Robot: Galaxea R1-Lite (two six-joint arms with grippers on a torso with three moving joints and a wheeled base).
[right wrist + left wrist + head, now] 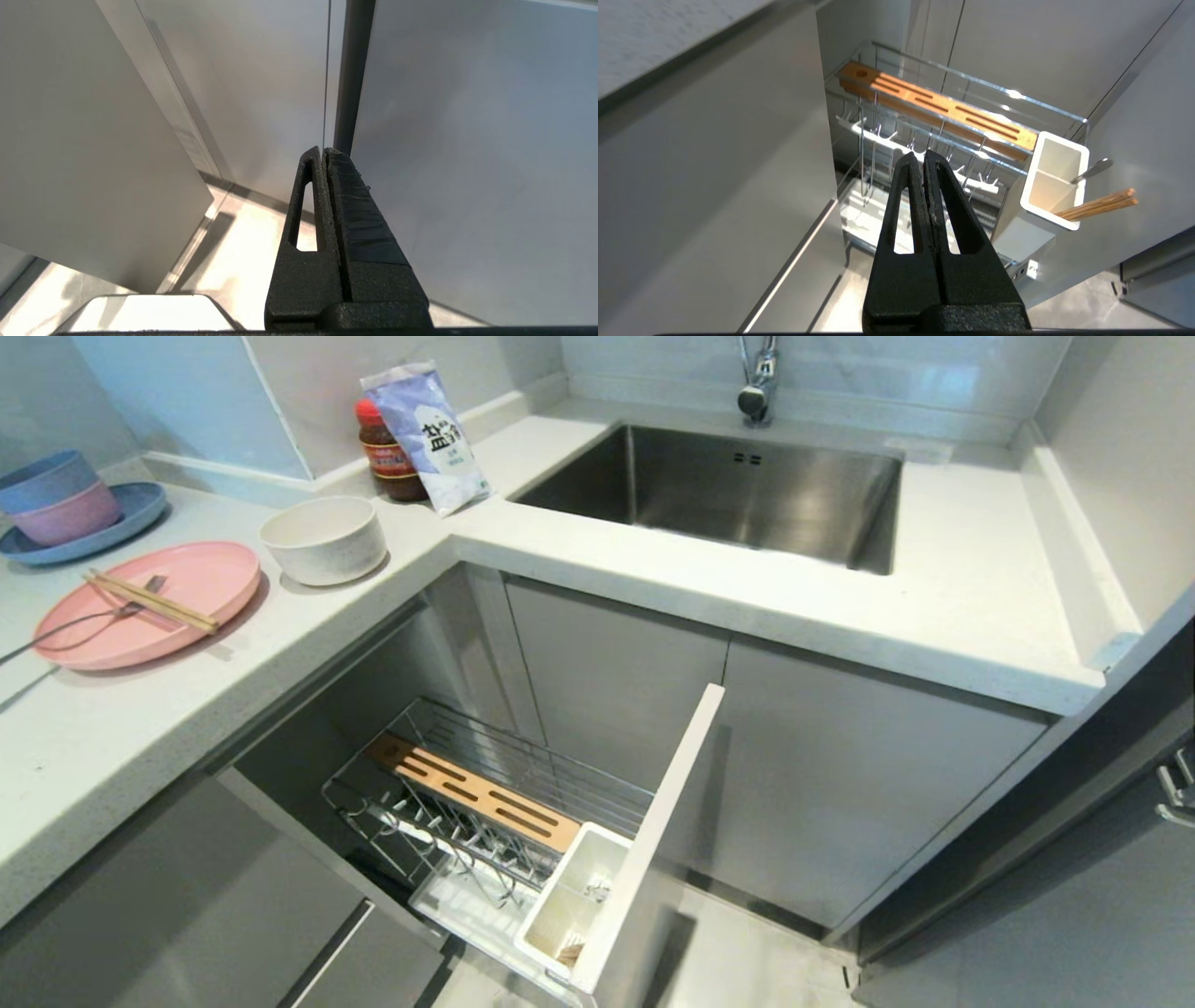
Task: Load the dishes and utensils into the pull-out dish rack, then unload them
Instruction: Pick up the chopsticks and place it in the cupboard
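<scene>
**Both grippers shut and empty, dishes not yet loaded**

Left gripper (924, 156): jaws pressed together, holding nothing, hanging beside the cabinet front and pointing toward the rack (952, 93). Right gripper (324, 151): likewise closed and empty, facing plain cabinet doors. Neither arm appears in the head view.

The rack stands pulled out below the counter (112, 737), its wooden strip (476, 791) and plate slots bare. Its cutlery box (1052, 184) holds a pair of brown chopsticks (1099, 204) and a metal handle (1092, 170), as seen from the left wrist.

On the counter, well above and to the left of the rack, lies the pink plate (187, 607), with a second pair of chopsticks (149, 600) and a fork (84, 621) resting across it. The bowl (324, 539) stands just beside the plate.

Handling, as a judgement: plate and bowl look rigid, light and smooth, so likely slippery; pinch each at the rim. The chopsticks and fork are thin and roll easily; take them mid-length, across the shaft, and clear them before the plate is lifted.
</scene>
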